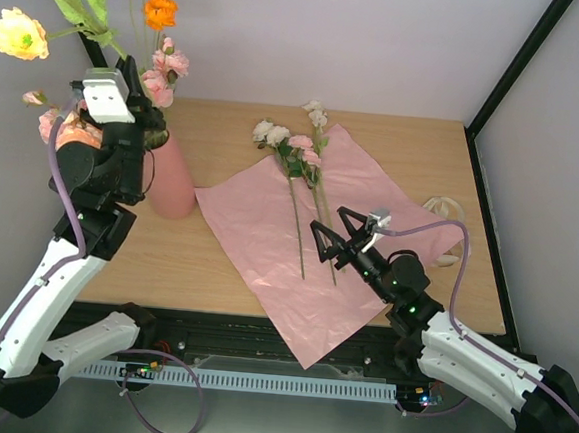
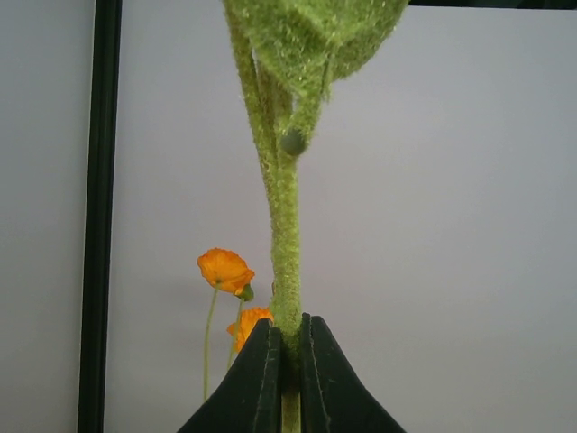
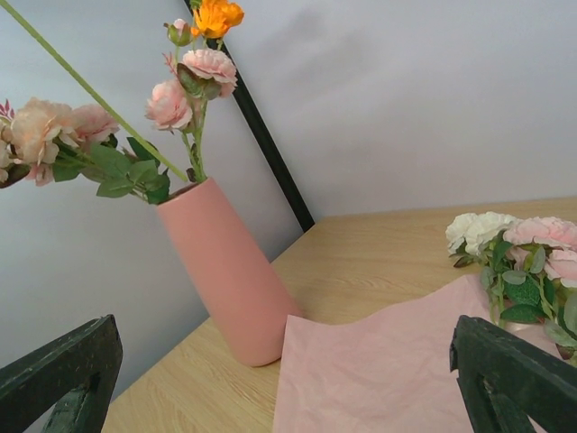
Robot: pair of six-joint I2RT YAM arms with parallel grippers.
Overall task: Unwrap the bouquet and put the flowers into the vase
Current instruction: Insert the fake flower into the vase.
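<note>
Left gripper (image 2: 288,332) is pinched tight on a fuzzy green flower stem (image 2: 286,234), clamped right between the fingertips and running straight out beyond them to a hairy leaf (image 2: 315,36). Below those jaws stands the tall salmon-pink matte vase (image 1: 173,185), with several pink and orange blooms (image 1: 167,64) already in it. The stem's lower end is hidden behind the arm, so I can't say whether it has found the mouth. To do this well, I'd judge: hold the stem close to upright, centre its foot over the opening, slide it down between the standing flowers, and let go only once it sits deep. On the other side, the right gripper (image 1: 328,218) hovers with jaws spread wide, holding nothing, above the crinkled pink wrapping sheet (image 1: 257,249). The last cream and pink roses (image 1: 293,149) lie out ahead of its tips, their stems running back beneath the jaws.
</note>
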